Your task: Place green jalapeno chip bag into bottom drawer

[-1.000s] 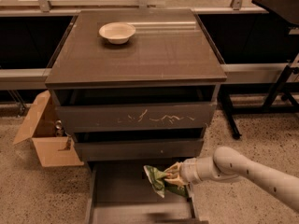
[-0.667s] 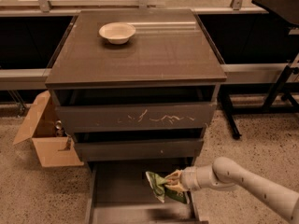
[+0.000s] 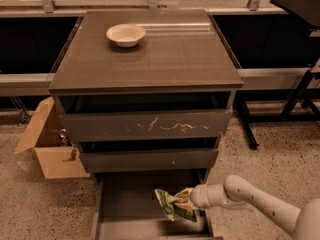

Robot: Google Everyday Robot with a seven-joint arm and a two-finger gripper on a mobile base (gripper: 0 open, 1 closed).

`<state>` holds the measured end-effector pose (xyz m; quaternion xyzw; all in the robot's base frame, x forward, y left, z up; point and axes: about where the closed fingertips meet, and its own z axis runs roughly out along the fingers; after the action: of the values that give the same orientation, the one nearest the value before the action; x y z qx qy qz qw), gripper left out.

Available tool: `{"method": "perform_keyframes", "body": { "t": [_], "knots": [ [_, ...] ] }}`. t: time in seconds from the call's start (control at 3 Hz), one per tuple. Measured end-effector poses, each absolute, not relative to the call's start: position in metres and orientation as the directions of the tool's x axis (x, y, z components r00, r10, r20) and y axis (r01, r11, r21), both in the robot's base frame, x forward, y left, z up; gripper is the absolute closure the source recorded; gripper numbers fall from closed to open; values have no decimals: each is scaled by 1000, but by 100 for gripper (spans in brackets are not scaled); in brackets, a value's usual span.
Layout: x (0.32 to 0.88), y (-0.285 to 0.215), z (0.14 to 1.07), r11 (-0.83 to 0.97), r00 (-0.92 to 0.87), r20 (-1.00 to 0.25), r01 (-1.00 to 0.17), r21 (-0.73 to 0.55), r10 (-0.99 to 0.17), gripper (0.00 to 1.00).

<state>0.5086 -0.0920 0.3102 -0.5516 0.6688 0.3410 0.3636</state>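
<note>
The green jalapeno chip bag point(image 3: 172, 204) is a crumpled glossy green foil bag, held low inside the open bottom drawer point(image 3: 125, 204) near its right side. My gripper point(image 3: 183, 199) reaches in from the right on a white arm and is shut on the bag. The bag hangs just above or on the drawer's smooth grey floor; I cannot tell whether it touches. The drawer is pulled out below the other two drawer fronts.
A white bowl point(image 3: 125, 34) sits on the cabinet top point(image 3: 165, 59). The scratched drawer front point(image 3: 145, 126) and the plain one point(image 3: 150, 160) are above the open drawer. An open cardboard box point(image 3: 47, 144) stands on the floor at the left. Black table legs point(image 3: 295, 104) stand at the right.
My gripper has lowered the chip bag further down into the bottom drawer. The bowl and drawers have not moved.
</note>
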Motion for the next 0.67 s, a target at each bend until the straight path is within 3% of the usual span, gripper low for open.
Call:
{"method": "perform_keyframes", "body": {
  "t": [0.33,0.67],
  "knots": [
    [514,-76,287,109,-104,-868,-992,58,-485,100],
    [527,-70,260,101,-115,-867,-992,75,-485,85]
  ]
}}
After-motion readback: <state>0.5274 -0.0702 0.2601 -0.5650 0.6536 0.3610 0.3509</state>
